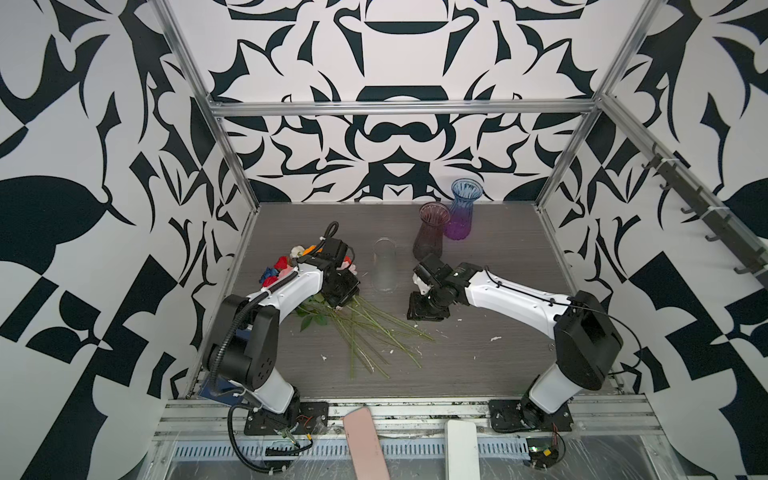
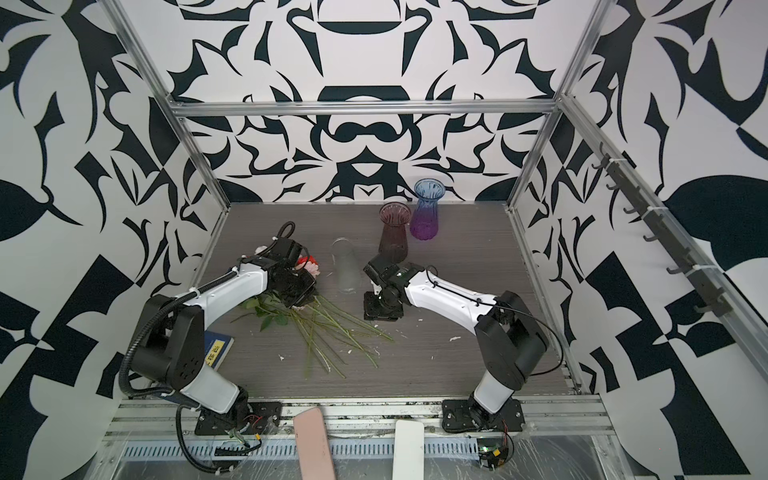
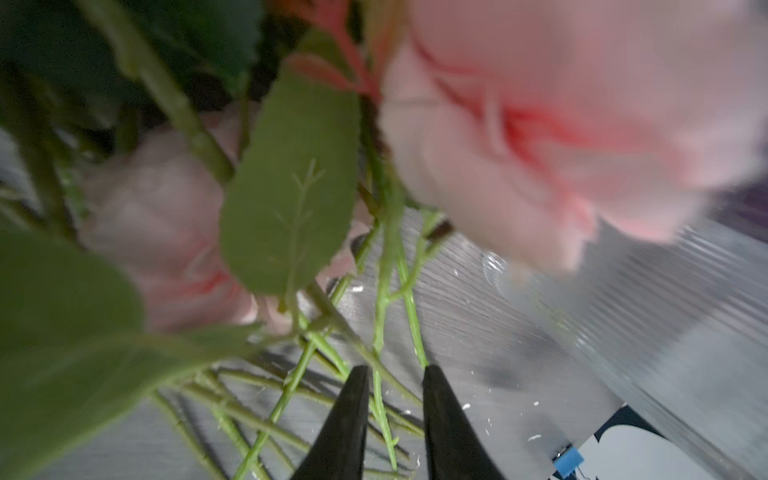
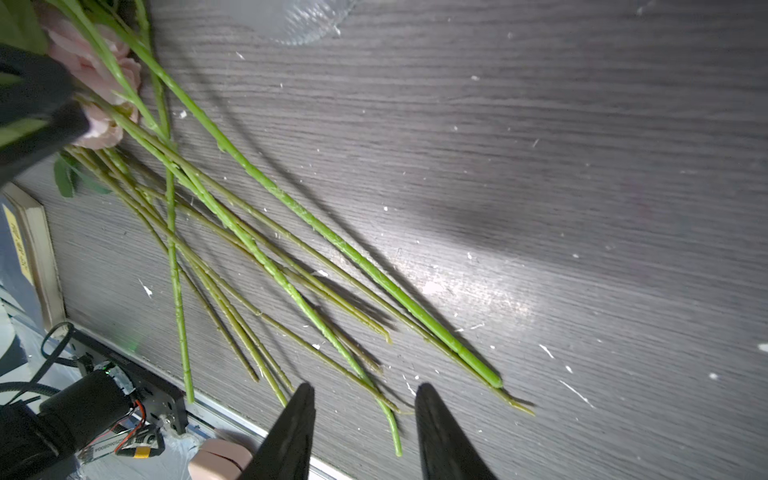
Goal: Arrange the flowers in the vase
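Straddling one stem of the flowers, heaped by the left edge of the tabletop, with the left gripper, jaws narrow, not pinching. Hovering the right gripper near stem ends, jaws half apart, empty.

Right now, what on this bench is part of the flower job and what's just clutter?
Job: flowers, clear vase, maroon vase, blue-purple vase (which vase is meant, can't tell).
Lying about: blue book, pink flat piece, white flat piece, white scraps.
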Robot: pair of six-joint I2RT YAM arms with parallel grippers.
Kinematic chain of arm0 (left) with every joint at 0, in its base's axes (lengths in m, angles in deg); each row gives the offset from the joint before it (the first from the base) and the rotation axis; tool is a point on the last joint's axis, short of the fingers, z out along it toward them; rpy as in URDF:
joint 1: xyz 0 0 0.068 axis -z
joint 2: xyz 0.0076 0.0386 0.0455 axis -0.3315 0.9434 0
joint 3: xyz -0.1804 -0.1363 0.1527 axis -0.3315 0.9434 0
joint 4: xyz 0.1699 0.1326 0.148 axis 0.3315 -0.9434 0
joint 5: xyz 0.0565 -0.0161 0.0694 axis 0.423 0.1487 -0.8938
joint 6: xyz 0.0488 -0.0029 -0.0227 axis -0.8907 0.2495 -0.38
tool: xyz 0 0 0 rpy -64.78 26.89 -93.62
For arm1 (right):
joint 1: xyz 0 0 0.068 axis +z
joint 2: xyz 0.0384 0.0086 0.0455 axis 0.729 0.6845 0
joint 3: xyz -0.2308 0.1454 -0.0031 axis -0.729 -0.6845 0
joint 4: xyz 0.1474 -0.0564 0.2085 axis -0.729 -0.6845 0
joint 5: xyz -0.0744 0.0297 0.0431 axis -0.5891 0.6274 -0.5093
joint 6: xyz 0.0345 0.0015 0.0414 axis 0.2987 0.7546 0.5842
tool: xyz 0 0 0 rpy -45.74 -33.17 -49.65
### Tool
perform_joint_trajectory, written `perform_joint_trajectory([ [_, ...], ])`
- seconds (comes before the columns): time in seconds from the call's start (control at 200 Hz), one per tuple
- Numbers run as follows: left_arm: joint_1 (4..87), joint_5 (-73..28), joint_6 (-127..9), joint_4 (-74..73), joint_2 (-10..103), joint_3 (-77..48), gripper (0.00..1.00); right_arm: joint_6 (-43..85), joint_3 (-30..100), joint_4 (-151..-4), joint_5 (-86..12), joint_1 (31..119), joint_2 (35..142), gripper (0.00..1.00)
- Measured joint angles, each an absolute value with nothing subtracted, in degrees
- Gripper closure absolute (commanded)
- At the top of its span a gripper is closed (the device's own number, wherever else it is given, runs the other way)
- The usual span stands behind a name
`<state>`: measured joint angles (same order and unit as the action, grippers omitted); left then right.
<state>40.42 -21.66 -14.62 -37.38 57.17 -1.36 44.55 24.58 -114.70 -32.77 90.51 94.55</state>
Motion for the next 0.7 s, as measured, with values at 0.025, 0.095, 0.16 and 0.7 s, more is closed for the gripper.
perform_joint_trajectory([
  [0.025,40.4,-21.8,-14.5,-37.4,57.5,-1.4,0.75,44.7,24.4,-114.5,-32.8,90.5,94.5,0.56],
  [0.095,40.4,-22.0,-14.6,-37.5,58.0,-1.4,0.75,45.2,23.8,-114.3,-32.8,90.5,94.3,0.56],
  [0.16,40.4,-22.2,-14.7,-37.6,58.1,-1.6,0.75,45.4,23.5,-114.4,-32.9,90.5,94.1,0.57],
  [0.7,40.4,-24.0,-18.4,-40.7,61.6,-4.1,0.75,45.8,23.4,-114.1,-34.0,90.5,93.2,0.56],
])
